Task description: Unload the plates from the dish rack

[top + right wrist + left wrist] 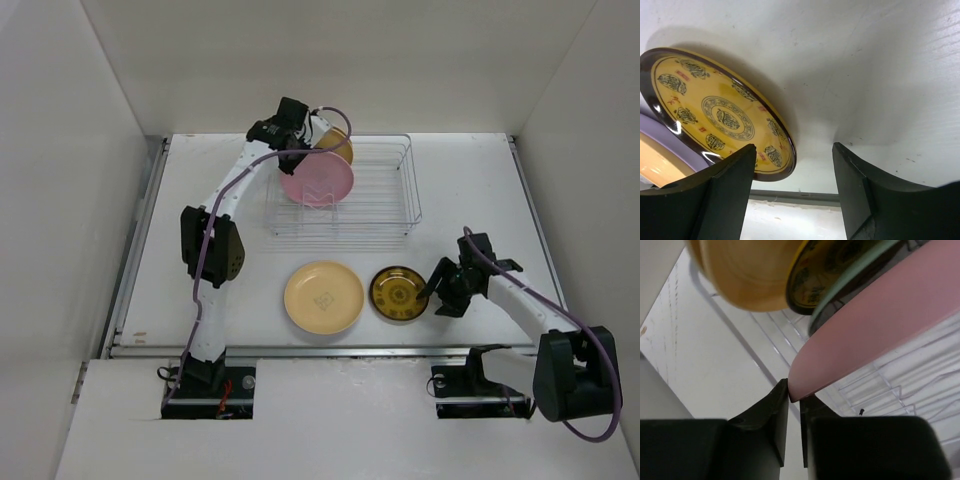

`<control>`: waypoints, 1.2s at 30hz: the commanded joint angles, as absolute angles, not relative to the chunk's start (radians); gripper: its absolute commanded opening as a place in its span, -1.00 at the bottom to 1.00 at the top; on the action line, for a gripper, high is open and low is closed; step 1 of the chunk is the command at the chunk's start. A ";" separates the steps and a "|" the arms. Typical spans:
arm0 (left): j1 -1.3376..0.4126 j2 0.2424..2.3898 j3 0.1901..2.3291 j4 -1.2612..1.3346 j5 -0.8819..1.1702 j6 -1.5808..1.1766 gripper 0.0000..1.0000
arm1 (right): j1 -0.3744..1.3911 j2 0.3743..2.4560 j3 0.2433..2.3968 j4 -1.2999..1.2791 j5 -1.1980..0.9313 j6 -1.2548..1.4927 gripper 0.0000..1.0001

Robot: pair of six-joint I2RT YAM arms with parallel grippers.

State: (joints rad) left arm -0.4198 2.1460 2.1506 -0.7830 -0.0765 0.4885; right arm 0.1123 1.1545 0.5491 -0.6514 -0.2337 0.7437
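Your left gripper [795, 396] is clamped on the smooth rim of the pink plate [880, 330], with its black fingers [772, 415] pinching the edge from both sides. That round, shallow plate stands on edge at the left end of the thin-wire rack [400, 205], tilted, its face turned toward the near side. Crowding close behind it are a glossy tan plate [745, 275] and a patterned plate [815, 270]. Your right gripper [792, 150] hangs with its jaws wide apart at the edge of the dark-rimmed amber plate [715, 110], which lies flat on the white table [880, 65] just beside a yellow plate [323, 297].
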 commanded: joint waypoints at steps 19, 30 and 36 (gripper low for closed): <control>-0.425 1.801 2.060 -0.606 -0.112 0.325 -1.00 | 0.110 1.075 0.634 -0.666 -0.206 0.693 0.37; -0.385 1.640 1.996 -0.820 0.157 0.252 -1.00 | 0.110 1.006 0.634 -0.657 -0.224 0.693 0.37; -0.503 1.629 1.865 -1.297 0.305 0.373 -1.00 | 0.110 0.985 0.718 -0.699 -0.236 0.675 0.37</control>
